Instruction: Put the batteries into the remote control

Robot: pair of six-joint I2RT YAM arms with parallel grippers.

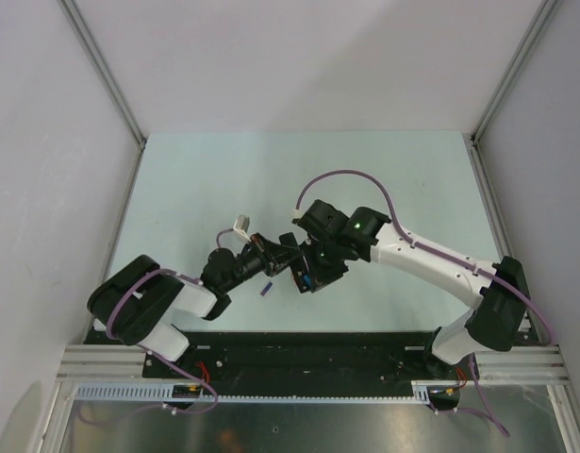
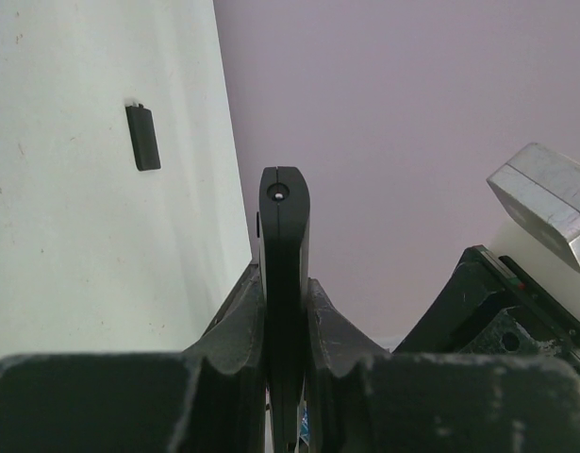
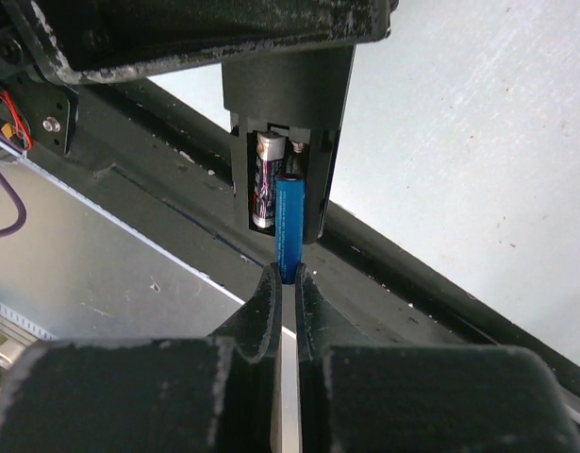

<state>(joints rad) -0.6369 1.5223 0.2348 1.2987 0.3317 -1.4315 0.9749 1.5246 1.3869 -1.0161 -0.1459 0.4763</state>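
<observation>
1. Inside the open bay of the remote control we see a white-topped battery seated. A blue battery stands beside it, with its lower end poking out of the bay.
2. Our right gripper has its fingers pinched tight on that lower end.
3. Our left gripper clamps the remote edge-on between closed fingers, lifted off the table.
4. A purple-blue battery lies loose on the table near both grippers, and a small black cover lies flat, well apart.
5. A black rail at the near edge lies nearer to us than the remote, and the pale table runs wide beyond the arms.
</observation>
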